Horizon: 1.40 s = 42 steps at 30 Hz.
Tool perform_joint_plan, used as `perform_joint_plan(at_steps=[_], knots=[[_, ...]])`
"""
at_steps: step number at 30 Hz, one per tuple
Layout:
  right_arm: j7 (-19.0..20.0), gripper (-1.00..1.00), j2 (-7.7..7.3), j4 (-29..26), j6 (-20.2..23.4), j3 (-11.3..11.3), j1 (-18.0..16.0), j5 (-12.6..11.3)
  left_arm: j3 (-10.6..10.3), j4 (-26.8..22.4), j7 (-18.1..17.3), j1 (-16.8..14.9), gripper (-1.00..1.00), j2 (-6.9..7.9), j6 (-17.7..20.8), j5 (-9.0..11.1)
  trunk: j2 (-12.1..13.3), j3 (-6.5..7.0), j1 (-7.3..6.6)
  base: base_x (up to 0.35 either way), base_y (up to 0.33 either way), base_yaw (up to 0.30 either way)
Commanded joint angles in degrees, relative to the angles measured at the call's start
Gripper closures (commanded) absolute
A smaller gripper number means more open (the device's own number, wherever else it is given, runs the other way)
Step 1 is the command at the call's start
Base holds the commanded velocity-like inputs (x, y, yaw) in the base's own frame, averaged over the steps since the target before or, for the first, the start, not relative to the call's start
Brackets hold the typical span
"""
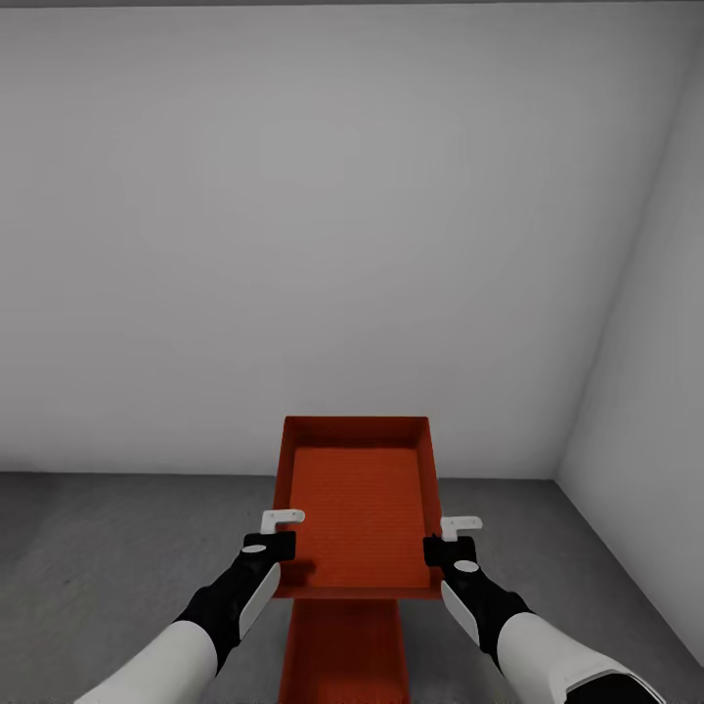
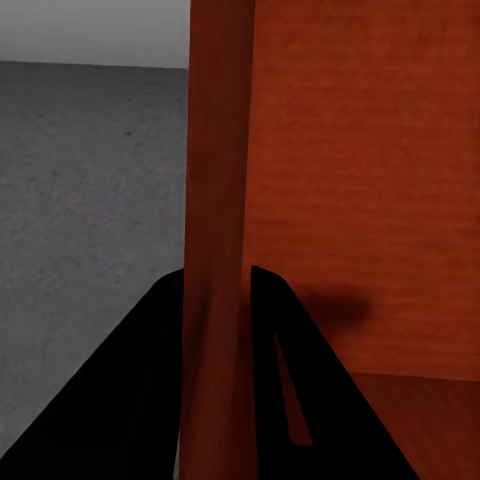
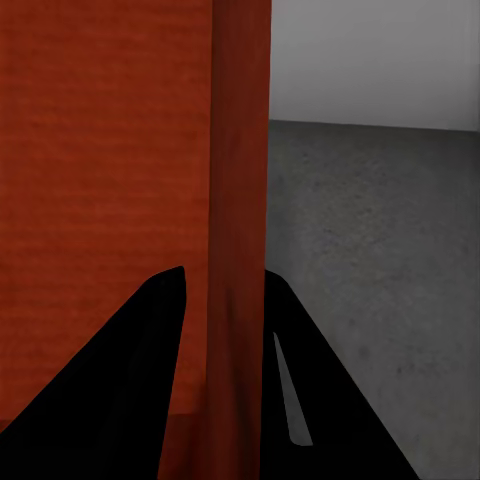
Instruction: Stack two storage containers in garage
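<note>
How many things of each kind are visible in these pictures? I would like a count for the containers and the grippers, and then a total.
Orange-red storage containers: 2, the held one and another on the floor below it.
Grippers: 2, left gripper and right gripper, each clamped on a side wall of the held one.
Total: 4

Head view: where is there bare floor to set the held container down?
Bare concrete floor lies left of the held container, up to the back wall, and right of it toward the side wall. Crowded directly below: the second container. The left pincer and right pincer clamp the side walls.
</note>
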Motion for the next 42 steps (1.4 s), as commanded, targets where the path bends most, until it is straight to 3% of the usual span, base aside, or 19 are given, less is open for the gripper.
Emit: perform_joint_plan(at_steps=[1, 42], knots=[[-0.1, 1.0, 0.76, 0.1, -0.4, -1.0, 0.0, -0.8, 0.7, -1.6, 1.6, -0.1, 1.0, -0.01, -3.5, 2.1, -0.1, -0.19, 0.01, 0.0, 0.0, 0.0], [-0.2, 1.0, 0.8, 0.4, -0.5, -1.0, 0.0, -0.8, 0.7, -1.6, 1.6, -0.1, 1.0, -0.01, -3.5, 2.1, -0.1, -4.02, 0.01, 0.0, 0.0, 0.0]])
